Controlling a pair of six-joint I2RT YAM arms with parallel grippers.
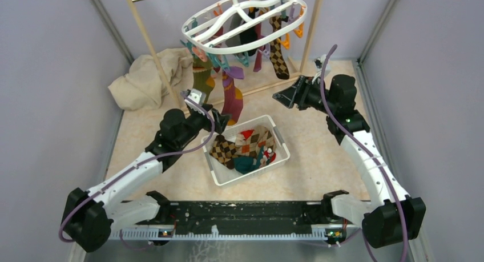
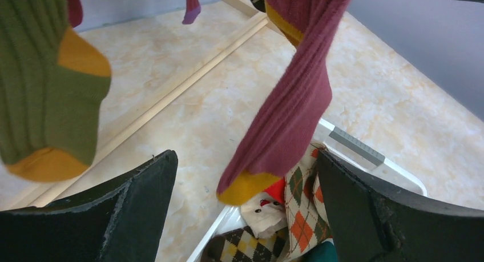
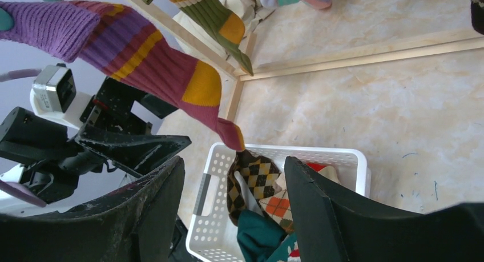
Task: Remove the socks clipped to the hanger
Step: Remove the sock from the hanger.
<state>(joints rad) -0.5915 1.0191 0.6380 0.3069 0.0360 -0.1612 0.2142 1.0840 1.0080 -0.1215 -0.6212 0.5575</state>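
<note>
- Hanger (image 1: 240, 12): white oval frame with curved crossbars, hanging tilted, with orange, teal and purple pegs (image 1: 285, 42) dangling from its rim.
- Maroon sock (image 2: 291, 102): ribbed, purple cuff, yellow bands and yellow toe. It is pegged at the near-left rim, toe over the basket (image 1: 220, 173) edge.
- Green sock (image 2: 40, 91): ribbed, orange heel and toe, pegged just beside the maroon one.
- Argyle sock (image 1: 278, 56): brown-yellow check, pegged on the right side.
- Loose socks (image 1: 245, 148): argyle, teal and red, heaped in the basket.
</note>
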